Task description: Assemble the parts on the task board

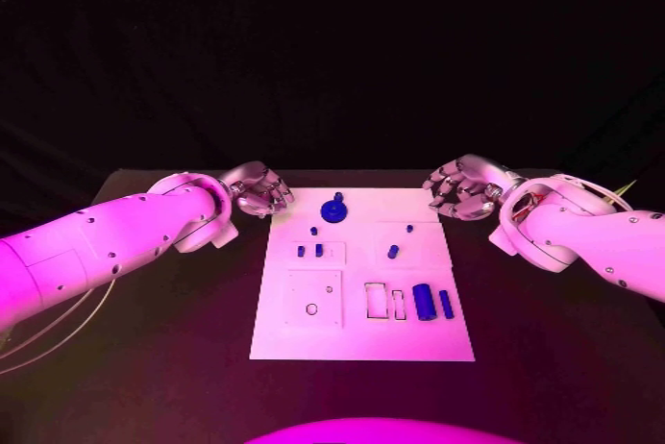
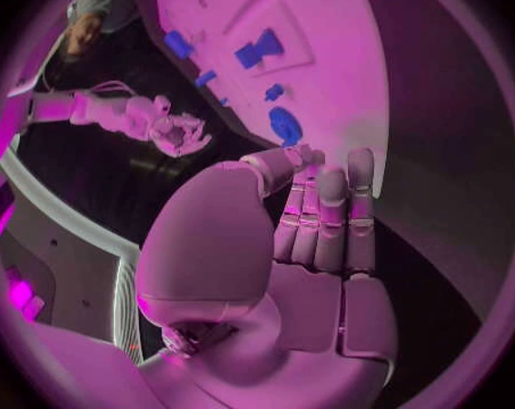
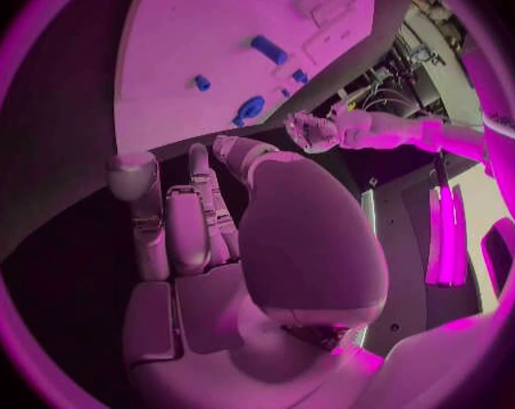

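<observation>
Your left hand [image 1: 259, 189], fingers curled in on nothing, sits upper left of centre, off the far left corner of the flat white rectangular task board [image 1: 360, 338]; your right hand [image 1: 461, 187] mirrors it at upper right, also empty. The round dark-blue knobbed part [image 1: 334, 210] lies between them, nearer the left hand, with nothing in between. The small blue pegs [image 1: 310, 251] stand mid-board, and the long blue bars [image 1: 431, 303] lie lengthwise at lower right on the white board.
</observation>
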Robot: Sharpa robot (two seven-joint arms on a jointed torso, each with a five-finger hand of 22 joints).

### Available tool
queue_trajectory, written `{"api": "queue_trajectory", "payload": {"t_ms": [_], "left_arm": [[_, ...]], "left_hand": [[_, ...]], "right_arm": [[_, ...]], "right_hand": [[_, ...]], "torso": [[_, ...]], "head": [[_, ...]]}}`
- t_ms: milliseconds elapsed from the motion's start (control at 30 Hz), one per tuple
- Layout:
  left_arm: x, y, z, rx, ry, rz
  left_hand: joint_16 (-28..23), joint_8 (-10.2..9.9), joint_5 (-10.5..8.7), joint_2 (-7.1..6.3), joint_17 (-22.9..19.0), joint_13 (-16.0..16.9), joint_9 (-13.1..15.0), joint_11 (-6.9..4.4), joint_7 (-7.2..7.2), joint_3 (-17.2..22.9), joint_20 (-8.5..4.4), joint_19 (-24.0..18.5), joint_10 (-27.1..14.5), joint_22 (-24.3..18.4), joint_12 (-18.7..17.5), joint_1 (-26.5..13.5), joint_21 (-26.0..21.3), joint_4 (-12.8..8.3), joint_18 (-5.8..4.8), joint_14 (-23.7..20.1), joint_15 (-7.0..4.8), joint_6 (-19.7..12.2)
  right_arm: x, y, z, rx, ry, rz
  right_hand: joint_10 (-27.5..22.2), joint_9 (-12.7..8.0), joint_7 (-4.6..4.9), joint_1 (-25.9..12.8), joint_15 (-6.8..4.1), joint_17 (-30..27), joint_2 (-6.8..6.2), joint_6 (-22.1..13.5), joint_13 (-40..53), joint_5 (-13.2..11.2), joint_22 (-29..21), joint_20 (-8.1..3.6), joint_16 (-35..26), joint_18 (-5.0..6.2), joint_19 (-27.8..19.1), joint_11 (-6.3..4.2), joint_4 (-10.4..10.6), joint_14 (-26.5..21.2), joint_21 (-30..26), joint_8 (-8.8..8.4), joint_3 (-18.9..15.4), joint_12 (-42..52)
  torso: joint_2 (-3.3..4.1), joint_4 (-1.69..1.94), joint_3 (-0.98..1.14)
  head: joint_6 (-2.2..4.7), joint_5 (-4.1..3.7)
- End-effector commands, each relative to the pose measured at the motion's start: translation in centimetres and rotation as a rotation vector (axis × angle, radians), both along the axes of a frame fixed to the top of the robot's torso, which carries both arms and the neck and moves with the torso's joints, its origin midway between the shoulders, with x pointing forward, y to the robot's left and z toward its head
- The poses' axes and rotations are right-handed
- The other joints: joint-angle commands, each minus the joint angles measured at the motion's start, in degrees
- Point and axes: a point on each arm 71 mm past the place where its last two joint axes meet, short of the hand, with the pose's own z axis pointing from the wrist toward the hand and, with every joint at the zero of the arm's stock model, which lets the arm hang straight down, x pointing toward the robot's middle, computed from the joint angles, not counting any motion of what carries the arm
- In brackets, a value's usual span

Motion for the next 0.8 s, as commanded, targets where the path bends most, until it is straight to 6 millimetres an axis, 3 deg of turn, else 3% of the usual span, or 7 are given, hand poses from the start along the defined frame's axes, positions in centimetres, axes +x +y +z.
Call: {"api": "queue_trajectory", "payload": {"t_ms": [33,133,333,767,800], "left_arm": [[-0.2,0.6,0.6,-0.273,0.067,0.06],[-0.8,1.2,1.2,-0.534,0.13,0.092],[-2.2,1.2,1.8,-0.758,0.185,0.079],[-3.9,0.7,2.4,-0.869,0.205,0.042],[-4.0,0.7,2.4,-0.871,0.205,0.041]], "left_hand": [[-4.57,1.33,-0.13,0.05,-2.43,0.24,0.02,0.28,0.95,0.61,0.54,-1.92,-2.7,-0.74,-0.86,-0.58,-1.36,0.27,0.76,-4.96,0.52,0.18],[-7.5,1.53,-0.31,0.08,-4.02,-0.61,-0.15,0.9,1.2,-0.99,1.36,-3.32,-4.81,-2.26,-1.91,-2.61,-3.95,1.68,0.78,-6.45,1.21,-1.32],[-9.72,2.6,-0.38,0.18,-5.26,-1.14,-0.02,0.88,1.07,-3.97,1.79,-3.33,-4.63,-5.04,-1.62,-3.83,-7.96,3.25,0.8,-7.42,1.39,-2.17],[-10.35,3.11,-0.29,0.35,-5.63,-1.3,0.02,0.85,1.09,-4.62,1.71,-2.81,-4.42,-5.97,-1.42,-3.37,-9.16,3.32,0.82,-7.62,1.37,-2.24],[-10.35,3.11,-0.29,0.35,-5.63,-1.3,0.02,0.85,1.09,-4.62,1.71,-2.81,-4.42,-5.97,-1.42,-3.37,-9.16,3.32,0.82,-7.62,1.37,-2.24]], "right_arm": [[-0.3,0.6,-0.6,-0.079,-0.027,0.061],[-0.6,1.2,-1.3,-0.161,-0.065,0.109],[-0.9,2.1,-2.2,-0.268,-0.109,0.155],[-1.0,4.0,-4.4,-0.363,-0.121,0.172],[-0.9,4.0,-4.5,-0.367,-0.122,0.17]], "right_hand": [[-2.12,-0.2,0.21,0.27,-0.06,1.52,-0.91,4.4,-1.57,-1.27,1.4,-0.34,1.45,0.42,1.01,-0.58,-0.89,0.84,1.59,1.32,1.76,-1.7],[-1.92,-0.3,0.08,-0.12,0.02,2.39,-1.01,4.72,-3.4,-1.72,2.32,-0.42,2.22,0.21,1.4,-0.51,-1.56,1.16,2.81,1.27,2.28,-3.36],[-1.4,-0.45,-0.13,-1.19,0.14,4.1,-1.17,5.22,-6.18,-2.16,4.18,-0.59,3.8,-0.22,2.37,-0.52,-2.15,1.9,5.5,1.09,2.94,-5.8],[-0.77,-0.5,0.28,-1.86,0.43,4.96,-0.91,6.29,-8.69,-2.29,5.3,-0.46,4.61,-0.5,2.86,-0.08,-2.85,2.26,6.88,1.11,3.69,-8.11],[-0.44,-0.59,0.35,-1.79,0.5,5.03,-0.64,6.48,-9.35,-4.09,5.5,-0.36,4.69,-0.49,2.9,-0.02,-3.21,2.26,6.99,1.0,4.4,-8.64]], "torso": [[0.06,0.04,0.0],[0.09,0.11,-0.16],[0.03,0.13,-0.28],[0.16,0.2,-0.17],[0.15,0.17,-0.17]], "head": [[0.7,-1.12],[1.1,-2.36],[1.38,-3.18],[1.35,-3.46],[1.25,-3.44]]}}
